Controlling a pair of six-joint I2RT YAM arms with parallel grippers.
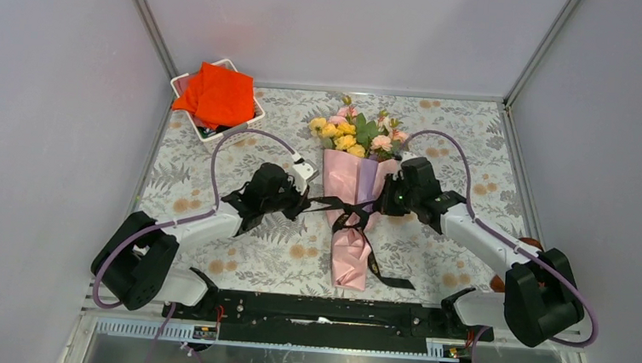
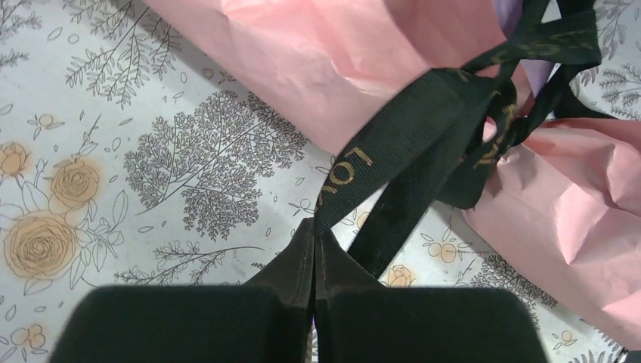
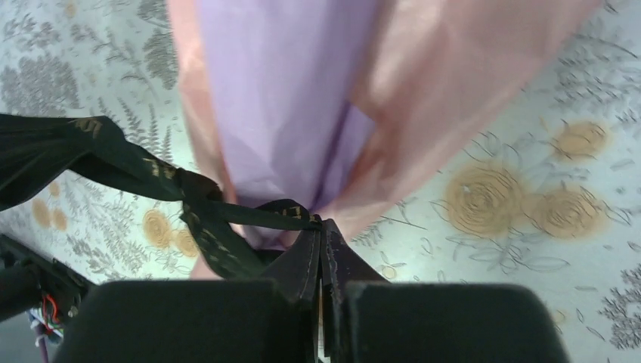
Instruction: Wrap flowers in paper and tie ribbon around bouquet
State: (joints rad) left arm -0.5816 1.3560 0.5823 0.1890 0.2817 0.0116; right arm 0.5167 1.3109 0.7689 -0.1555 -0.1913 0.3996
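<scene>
The left gripper (image 2: 314, 236) was clamped on one length of the ribbon (image 2: 423, 128), its jaws pressed together with the black band running out from between the tips toward the knot. The right gripper (image 3: 321, 231) was likewise closed tight on another strand, which ran straight from its tips to the same knot. In the top view the two grippers faced each other across the bouquet (image 1: 350, 235), left and right of it, with the ribbon stretched between them over the cone's narrow middle. A loose tail of ribbon trailed off toward the near edge of the table (image 1: 473, 149).

The bouquet lay about mid-table, its pointed end toward the near edge and its wide end toward the far edge. The paper (image 3: 287, 91) showed its purple face inside the pink outer fold. The flowers (image 1: 357, 134), pink, yellow and cream with green leaves, fanned out of the wide end.

At the far left corner an orange-red cloth (image 1: 218, 95) sat folded in a white tray (image 1: 206, 132).
</scene>
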